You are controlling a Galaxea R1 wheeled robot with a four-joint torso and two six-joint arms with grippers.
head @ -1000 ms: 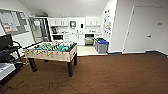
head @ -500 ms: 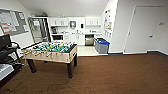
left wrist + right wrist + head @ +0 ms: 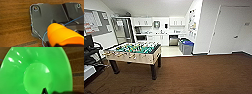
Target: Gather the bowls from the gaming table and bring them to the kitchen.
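Something orange shows large and close in the left wrist view, above the brown floor. The lime green bowl [image 3: 36,70] looms in the right wrist view, its inside facing the camera, and my right gripper [image 3: 44,91] is shut on its rim. The kitchen [image 3: 159,30] lies straight ahead at the far end of the room: white cabinets, a counter and a built-in dishwasher [image 3: 173,40]. The gaming table is in view.
A table-football table [image 3: 134,53] stands on the brown carpet to the left. Blue-lidded bins [image 3: 186,46] line the right wall at the kitchen's entrance. A black chair and desk [image 3: 90,53] sit at far left. A white door [image 3: 229,30] is on the right.
The whole head view has shifted only slightly, so the camera has moved a little. Nothing in the room itself has moved.
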